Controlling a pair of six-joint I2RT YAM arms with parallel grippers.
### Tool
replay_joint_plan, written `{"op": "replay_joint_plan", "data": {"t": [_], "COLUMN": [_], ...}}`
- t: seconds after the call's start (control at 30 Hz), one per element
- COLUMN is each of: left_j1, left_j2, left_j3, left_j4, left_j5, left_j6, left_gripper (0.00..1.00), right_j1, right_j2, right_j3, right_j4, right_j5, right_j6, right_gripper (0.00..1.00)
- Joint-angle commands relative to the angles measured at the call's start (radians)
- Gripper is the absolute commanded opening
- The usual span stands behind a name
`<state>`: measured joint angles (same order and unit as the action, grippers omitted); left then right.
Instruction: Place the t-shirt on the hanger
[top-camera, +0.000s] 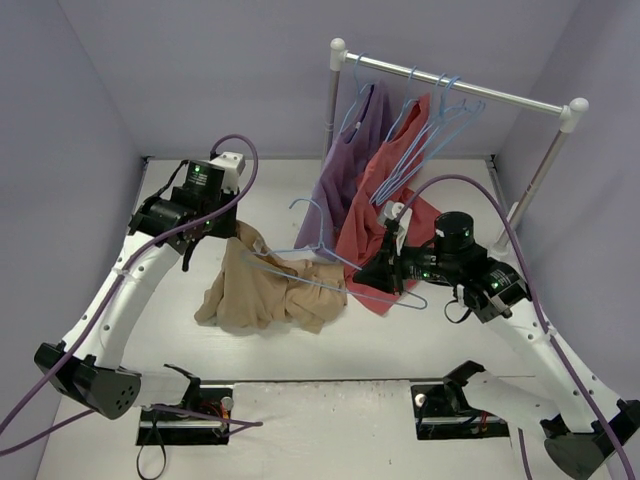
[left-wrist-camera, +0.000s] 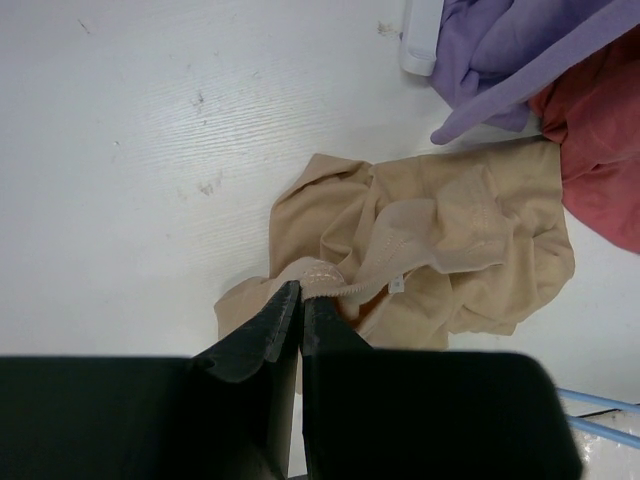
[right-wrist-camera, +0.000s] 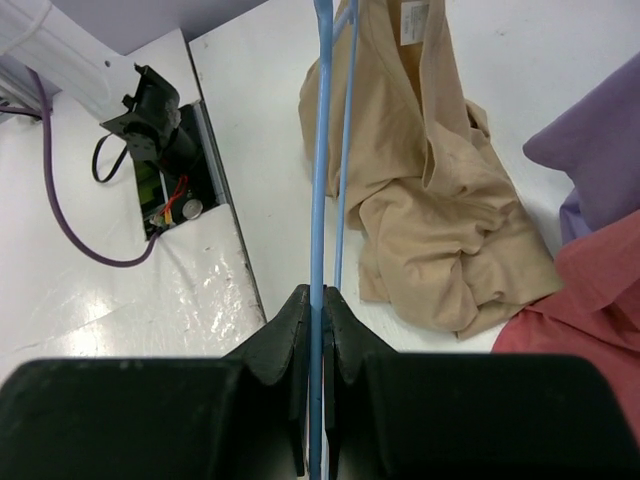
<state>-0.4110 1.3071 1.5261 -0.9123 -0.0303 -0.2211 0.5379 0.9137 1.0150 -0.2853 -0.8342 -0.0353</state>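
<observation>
While the left pincer (left-wrist-camera: 300, 292) has its jaws pressed together on a stitched edge of the tan t-shirt (left-wrist-camera: 450, 250) (the neckline, to judge by the ribbed seam at the fingertips), the right pincer (right-wrist-camera: 320, 297) is clamped shut on the wire of the light-blue hanger (right-wrist-camera: 319, 150), which runs straight out from its jaws toward the garment. Most of the t-shirt lies crumpled on the white tabletop (left-wrist-camera: 150, 150) between the two arms, with the pinched edge raised above the heap. From above, one shoulder of the hanger reaches across the fabric toward that raised edge, though whether its tip is already inside the neck opening cannot be told. The step in hand looks like threading the hanger through the collar. To do it well, the left arm should lift the seam high enough for the opening to gape, and the right should feed in one shoulder tip first, tilted low, then swing the frame level so the second shoulder follows. The coral shirt (top-camera: 375, 235) hangs just beside the right pincer, next to the purple shirt (top-camera: 350, 160), so the hanger's trailing end could snag it; drawing the work toward the open tabletop seems wise.
</observation>
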Motion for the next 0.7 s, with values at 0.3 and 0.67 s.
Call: {"op": "replay_joint_plan", "data": {"t": [0.3, 0.67], "left_j1": [0.003, -0.020], "left_j2": [-0.040, -0.080], "left_j3": [-0.027, 0.019], "left_j4": [0.024, 0.023], "left_j5": [-0.026, 0.030], "left_j6": [0.042, 0.051], "left_gripper": [0.00, 0.00], "right_j1": [0.050, 0.095], "right_j2": [0.049, 0.085], "right_j3": [0.111, 0.103], "right_j4": [0.143, 0.219], "right_j5": [0.061, 0.098], "right_j6": [-0.012, -0.003], "right_gripper": [0.00, 0.00]}}
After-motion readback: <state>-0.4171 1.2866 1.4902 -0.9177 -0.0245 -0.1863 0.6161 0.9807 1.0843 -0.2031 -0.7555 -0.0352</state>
